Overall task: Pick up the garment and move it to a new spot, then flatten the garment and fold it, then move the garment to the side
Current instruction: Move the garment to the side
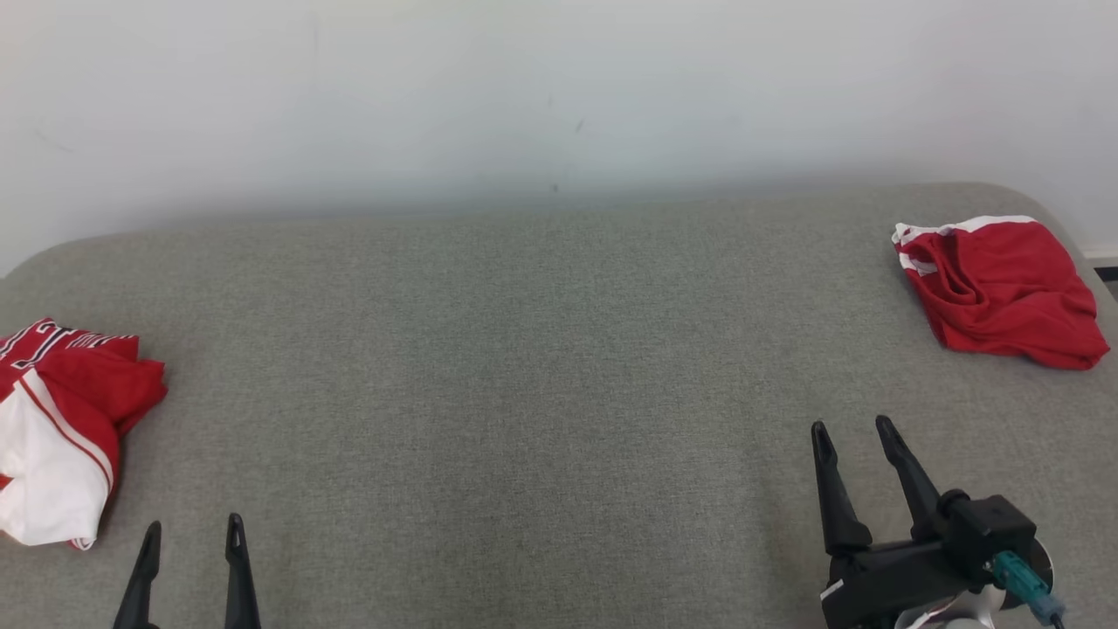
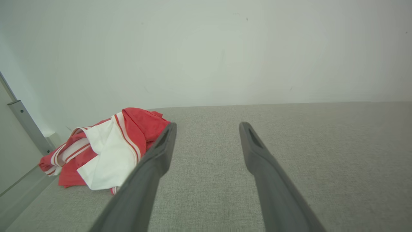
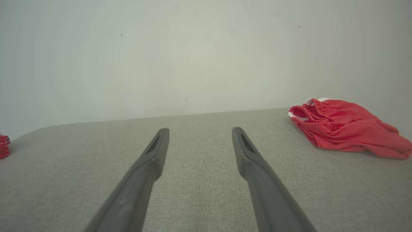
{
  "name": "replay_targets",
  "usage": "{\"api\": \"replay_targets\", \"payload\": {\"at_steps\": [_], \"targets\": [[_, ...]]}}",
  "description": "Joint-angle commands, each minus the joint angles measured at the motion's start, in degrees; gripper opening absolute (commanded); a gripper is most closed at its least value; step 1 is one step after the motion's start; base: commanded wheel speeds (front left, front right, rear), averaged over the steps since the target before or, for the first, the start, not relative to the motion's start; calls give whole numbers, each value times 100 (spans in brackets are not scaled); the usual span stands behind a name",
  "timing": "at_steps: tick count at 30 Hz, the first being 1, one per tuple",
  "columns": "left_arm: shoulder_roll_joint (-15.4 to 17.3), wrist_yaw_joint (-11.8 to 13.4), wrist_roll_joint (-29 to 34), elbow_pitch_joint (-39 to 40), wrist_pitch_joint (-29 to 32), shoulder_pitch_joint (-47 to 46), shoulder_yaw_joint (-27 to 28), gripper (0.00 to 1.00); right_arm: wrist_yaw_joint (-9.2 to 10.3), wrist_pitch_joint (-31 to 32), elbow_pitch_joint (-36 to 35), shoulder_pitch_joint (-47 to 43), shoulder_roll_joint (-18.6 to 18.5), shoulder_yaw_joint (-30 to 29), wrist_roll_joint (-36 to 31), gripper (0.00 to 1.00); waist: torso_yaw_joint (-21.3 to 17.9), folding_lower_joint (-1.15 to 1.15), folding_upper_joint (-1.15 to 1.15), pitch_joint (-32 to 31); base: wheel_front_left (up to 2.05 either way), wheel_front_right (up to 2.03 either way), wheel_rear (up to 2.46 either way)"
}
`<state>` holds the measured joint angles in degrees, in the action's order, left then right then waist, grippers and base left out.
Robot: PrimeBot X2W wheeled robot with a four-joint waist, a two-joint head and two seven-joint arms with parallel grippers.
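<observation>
A crumpled red garment (image 1: 1004, 293) with white trim lies at the far right of the grey padded surface (image 1: 524, 367); in the right wrist view this garment (image 3: 347, 130) sits ahead and to the right. A second crumpled garment (image 1: 61, 411), red and white with striped edging, lies at the left edge, and the same heap (image 2: 106, 151) is just left of my left fingers. My left gripper (image 1: 194, 524) (image 2: 208, 125) is open and empty at the lower left. My right gripper (image 1: 852, 425) (image 3: 201, 130) is open and empty at the lower right, short of the red garment.
A pale wall (image 1: 559, 105) rises right behind the padded surface. The surface's corners round off at the far left and far right. A grey metal rail (image 2: 25, 125) stands off the left edge. Bare grey fabric stretches between the two garments.
</observation>
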<state>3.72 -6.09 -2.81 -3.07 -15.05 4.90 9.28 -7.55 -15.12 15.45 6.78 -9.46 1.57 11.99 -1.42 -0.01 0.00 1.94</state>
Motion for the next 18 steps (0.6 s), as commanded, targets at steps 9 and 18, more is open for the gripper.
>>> {"api": "replay_targets", "payload": {"at_steps": [9,18], "targets": [[21,-36,91,-202,-18,64,-124,100,15,1,-196,-540,334,-121,-124,100,129,1,0,-110,0,0,0],[112,-16,141,-342,-18,53,-128,100,16,1,-321,-841,453,-213,-242,100,168,1,0,-170,0,0,0]]}}
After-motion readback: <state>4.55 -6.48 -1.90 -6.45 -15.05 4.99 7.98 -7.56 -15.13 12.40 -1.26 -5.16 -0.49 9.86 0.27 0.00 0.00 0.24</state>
